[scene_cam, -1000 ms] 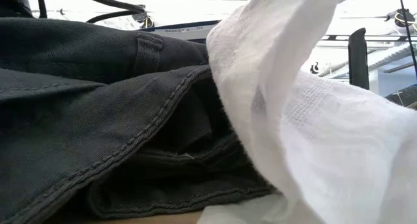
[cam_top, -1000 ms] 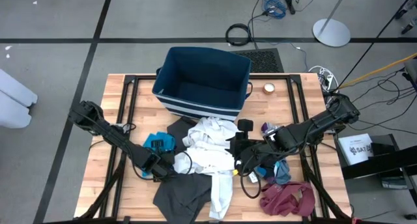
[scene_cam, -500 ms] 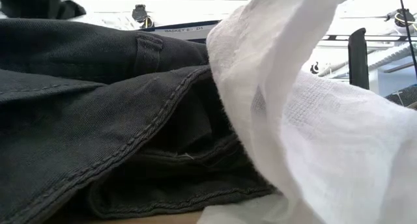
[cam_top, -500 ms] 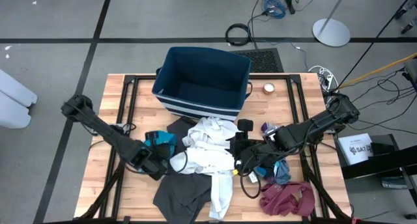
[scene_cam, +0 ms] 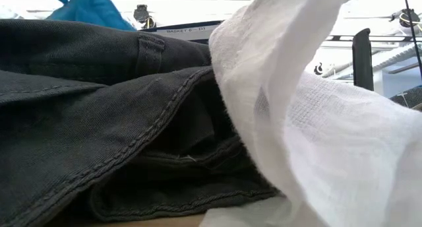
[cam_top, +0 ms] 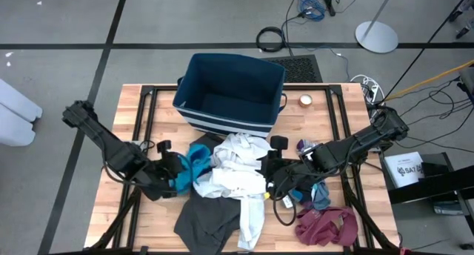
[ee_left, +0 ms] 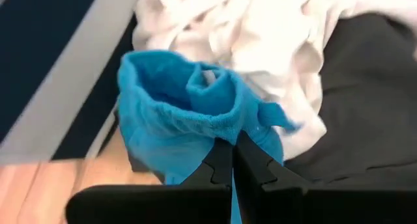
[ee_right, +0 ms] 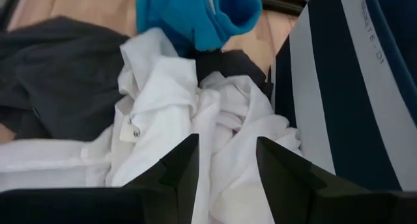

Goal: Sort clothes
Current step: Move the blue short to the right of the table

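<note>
Left arm reaches in high from nine o'clock, stretched across the table toward the centre pile. Left gripper is clamped tight on the blue top, fingers pinched together on a fold. The blue top bunches up just right of the gripper, its long axis running roughly twelve to six, touching the white top's left edge. From table height it shows lifted behind the grey pile.

At centre lies the white top, crumpled, trailing down toward six o'clock. The dark grey garment sprawls beneath it at six. The bin stands at twelve, behind the pile.

Right arm comes in from three o'clock, bent at the elbow, held high. Right gripper hangs at the white top's right edge, fingers parted, nothing between them. The maroon top lies at five o'clock, long axis side to side.
</note>
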{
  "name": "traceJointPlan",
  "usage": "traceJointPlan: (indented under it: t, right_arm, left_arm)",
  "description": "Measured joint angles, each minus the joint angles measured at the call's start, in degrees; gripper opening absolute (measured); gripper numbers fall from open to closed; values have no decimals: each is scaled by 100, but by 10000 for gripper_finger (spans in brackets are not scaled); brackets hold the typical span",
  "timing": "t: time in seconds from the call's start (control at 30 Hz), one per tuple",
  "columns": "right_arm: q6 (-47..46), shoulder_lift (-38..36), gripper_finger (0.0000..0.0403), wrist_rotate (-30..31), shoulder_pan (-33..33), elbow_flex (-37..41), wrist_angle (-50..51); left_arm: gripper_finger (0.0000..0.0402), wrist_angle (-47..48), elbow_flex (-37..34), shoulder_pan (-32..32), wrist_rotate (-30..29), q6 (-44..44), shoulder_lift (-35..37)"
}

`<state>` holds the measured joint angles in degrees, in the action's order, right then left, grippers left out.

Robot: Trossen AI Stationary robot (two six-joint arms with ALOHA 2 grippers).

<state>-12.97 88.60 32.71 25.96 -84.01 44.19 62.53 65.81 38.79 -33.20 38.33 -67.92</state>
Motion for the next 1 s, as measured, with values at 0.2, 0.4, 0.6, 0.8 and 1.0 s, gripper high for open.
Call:
traceJointPlan:
  t: [0.2, 0.4, 0.6, 0.8, 1.0]
  right_arm:
    - [731, 58, 139, 0, -23, 0, -811]
    - [2436, 477, 139, -15, -39, 0, -2362]
    - [3874, 1046, 139, -298, -41, 0, -3738]
    - [3891, 1304, 139, -380, -290, 0, -4472]
    - [3064, 1329, 139, -1577, -613, 0, -4378]
  left_arm:
    - [0, -1168, 80, 9, -36, -1009, 168]
    - [0, -2083, 80, -6, -35, -1767, 192]
    - [0, -2128, 80, -59, -32, -1788, 7]
    - [0, -2130, 80, -57, -8, -1812, -106]
    - [0, -2130, 80, -57, -8, -1810, -109]
